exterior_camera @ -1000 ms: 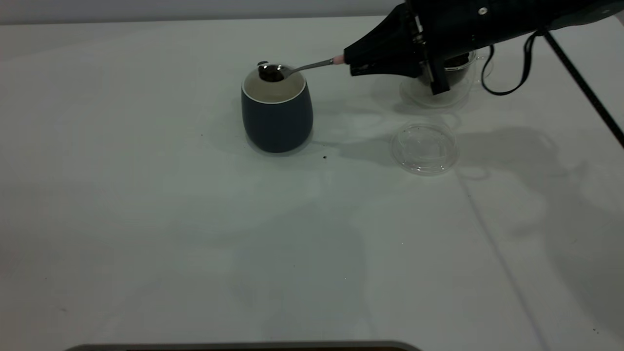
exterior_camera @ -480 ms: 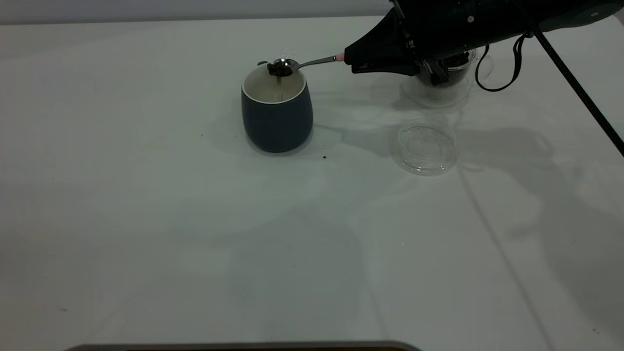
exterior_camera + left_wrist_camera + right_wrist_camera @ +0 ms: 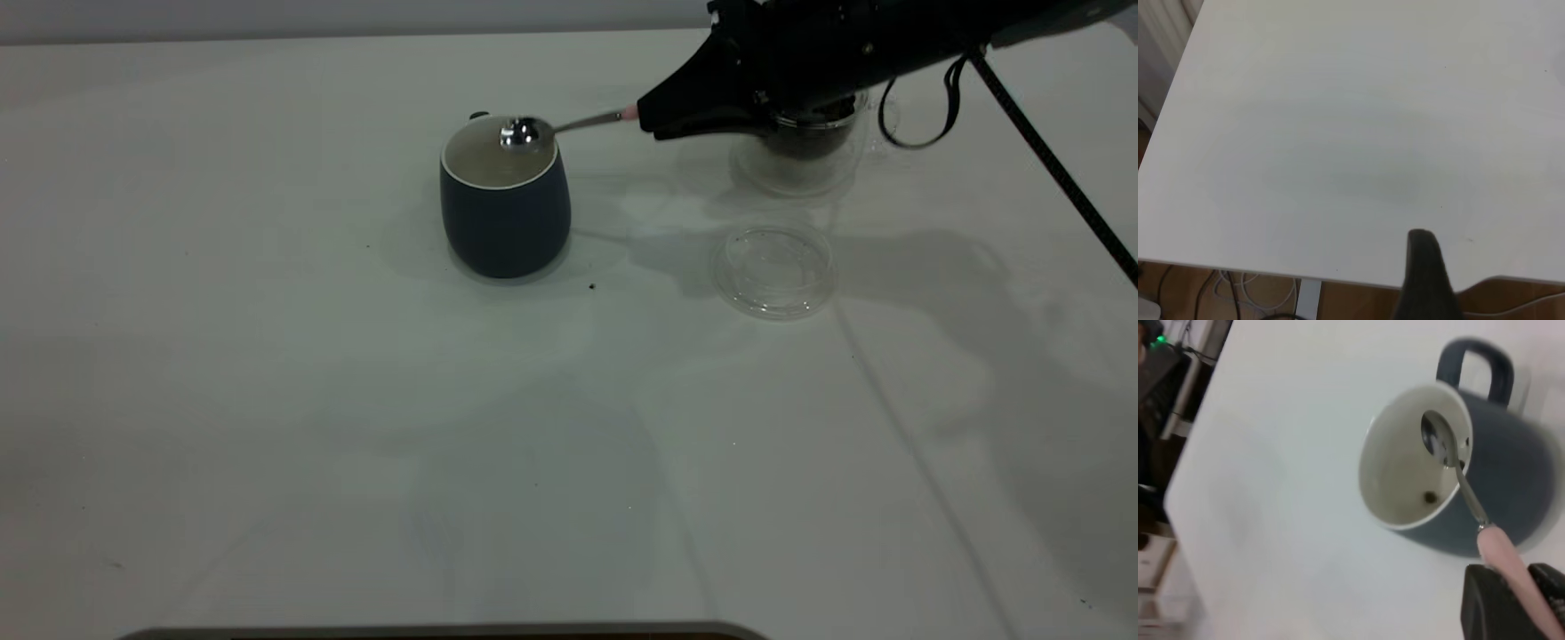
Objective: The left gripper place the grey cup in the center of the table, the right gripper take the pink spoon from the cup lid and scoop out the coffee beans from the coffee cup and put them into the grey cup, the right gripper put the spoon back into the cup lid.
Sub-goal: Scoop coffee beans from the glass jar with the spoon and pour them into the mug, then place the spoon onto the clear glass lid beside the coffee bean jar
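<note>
The right gripper [image 3: 642, 117] reaches in from the far right corner of the white bench [image 3: 356, 427], its jaws clamped on the pink handle of the metal-bowled spoon [image 3: 569, 123]. The spoon's shiny bowl sits over the mouth of the dark grey ceramic cup with a pale inside and a loop handle [image 3: 505, 209], tipped so its polished back faces up in the exterior view. In the right wrist view the spoon [image 3: 1457, 470] dips just inside the rim of the grey cup [image 3: 1458, 473], and a few dark coffee beans lie inside the cup on its pale inner surface. The pink handle runs back into the right gripper [image 3: 1511, 593].

The grey cup stands toward the far edge of the bench, roughly midway between the left and right edges. The clear glass coffee cup holding dark beans [image 3: 805, 147] stands nearer the far right corner, partly hidden behind the right arm. The clear round cup lid [image 3: 773, 269] lies flat on the bench, on the near side of the coffee cup and apart from it. A small dark speck [image 3: 592, 286] rests on the bench between the grey cup and the lid.

The left gripper [image 3: 1425, 280] shows only as 1 dark finger over a bare corner of the bench; whether its jaws are apart or together cannot be told.
</note>
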Motion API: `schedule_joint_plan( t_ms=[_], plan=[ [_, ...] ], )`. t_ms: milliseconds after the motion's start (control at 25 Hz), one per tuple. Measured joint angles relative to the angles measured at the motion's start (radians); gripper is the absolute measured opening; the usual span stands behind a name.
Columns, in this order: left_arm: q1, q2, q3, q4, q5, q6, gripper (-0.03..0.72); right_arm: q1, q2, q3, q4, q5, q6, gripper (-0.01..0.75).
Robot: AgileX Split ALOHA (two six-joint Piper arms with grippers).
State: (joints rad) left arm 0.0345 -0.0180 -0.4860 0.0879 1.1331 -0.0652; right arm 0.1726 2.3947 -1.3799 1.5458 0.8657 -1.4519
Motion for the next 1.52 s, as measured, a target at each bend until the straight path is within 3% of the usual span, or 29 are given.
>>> schedule_joint_plan(
  t_ms=[200, 360, 560, 720, 880, 1520],
  plan=[
    [0.0, 0.0, 0.0, 0.0, 0.0, 0.0, 0.586, 0.0, -0.059, 0.0, -0.066, -0.003, 0.012, 0.1],
    [0.0, 0.0, 0.0, 0.0, 0.0, 0.0, 0.586, -0.027, -0.166, 0.0, -0.258, 0.04, 0.119, 0.1],
    [0.0, 0.0, 0.0, 0.0, 0.0, 0.0, 0.586, -0.158, -0.308, 0.121, -0.352, 0.088, 0.247, 0.1],
    [0.0, 0.0, 0.0, 0.0, 0.0, 0.0, 0.586, -0.292, -0.354, 0.284, -0.338, 0.062, 0.225, 0.1],
    [0.0, 0.0, 0.0, 0.0, 0.0, 0.0, 0.586, -0.361, -0.343, 0.372, -0.333, 0.018, 0.189, 0.1],
    [0.0, 0.0, 0.0, 0.0, 0.0, 0.001, 0.586, -0.404, -0.083, 0.352, -0.218, -0.053, 0.11, 0.1]
  ],
)
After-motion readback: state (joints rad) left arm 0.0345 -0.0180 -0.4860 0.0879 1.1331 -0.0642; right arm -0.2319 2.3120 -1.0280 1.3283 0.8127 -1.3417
